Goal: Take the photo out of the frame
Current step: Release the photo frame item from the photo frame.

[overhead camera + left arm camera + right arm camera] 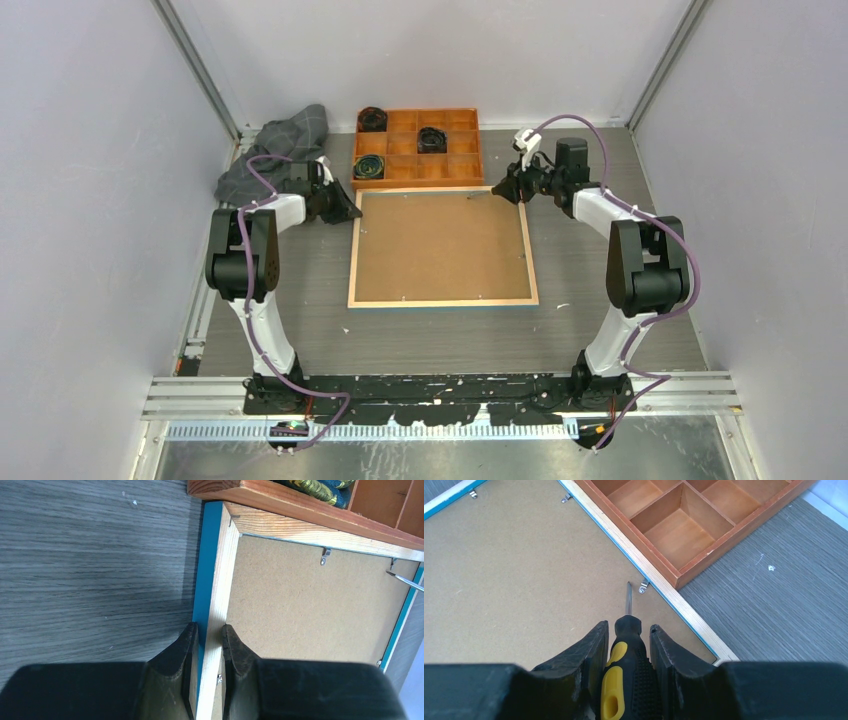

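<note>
The frame [442, 301] lies face down on the table, its light wood rim up and a blue edge showing. The brown backing board [440, 245] fills it and hides the photo. My left gripper [352, 211] is shut on the frame's left rim [220, 580], one finger on each side near the far left corner. My right gripper [503, 190] is shut on a black and yellow screwdriver [626, 665]. Its tip rests on the backing board next to a small metal clip [643, 586] on the frame's far rim [684, 611]. One more clip sits along that rim.
An orange compartment tray [418, 183] stands against the frame's far edge and holds dark round objects [432, 139]. A grey cloth [275, 150] lies at the far left. Walls close in both sides and the back.
</note>
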Robot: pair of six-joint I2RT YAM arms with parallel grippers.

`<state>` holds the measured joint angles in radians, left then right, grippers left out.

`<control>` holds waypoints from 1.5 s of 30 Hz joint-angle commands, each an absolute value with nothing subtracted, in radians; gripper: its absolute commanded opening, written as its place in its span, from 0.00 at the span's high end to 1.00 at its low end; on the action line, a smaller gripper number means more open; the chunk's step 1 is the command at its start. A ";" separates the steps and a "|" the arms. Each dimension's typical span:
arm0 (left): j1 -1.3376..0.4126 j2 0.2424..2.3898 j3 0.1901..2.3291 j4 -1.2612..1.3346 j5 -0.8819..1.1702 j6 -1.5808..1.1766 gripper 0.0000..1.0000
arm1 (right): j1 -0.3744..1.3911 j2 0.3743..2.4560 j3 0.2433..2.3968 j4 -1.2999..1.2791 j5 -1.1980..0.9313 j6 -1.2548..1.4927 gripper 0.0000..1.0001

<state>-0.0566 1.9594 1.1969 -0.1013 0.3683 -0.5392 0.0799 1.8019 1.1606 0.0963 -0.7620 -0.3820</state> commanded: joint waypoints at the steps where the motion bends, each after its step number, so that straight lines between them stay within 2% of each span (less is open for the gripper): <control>1: -0.054 2.030 1.186 -0.150 0.328 -0.548 1.00 | 0.062 1.751 1.183 0.142 -0.793 -0.344 0.99; 21: -0.052 2.031 1.186 -0.150 0.331 -0.549 0.99 | 0.035 1.779 1.174 0.218 -0.711 -0.288 0.99; 45: -0.051 2.031 1.187 -0.150 0.333 -0.551 0.99 | 0.065 1.820 1.186 0.183 -0.724 -0.296 0.99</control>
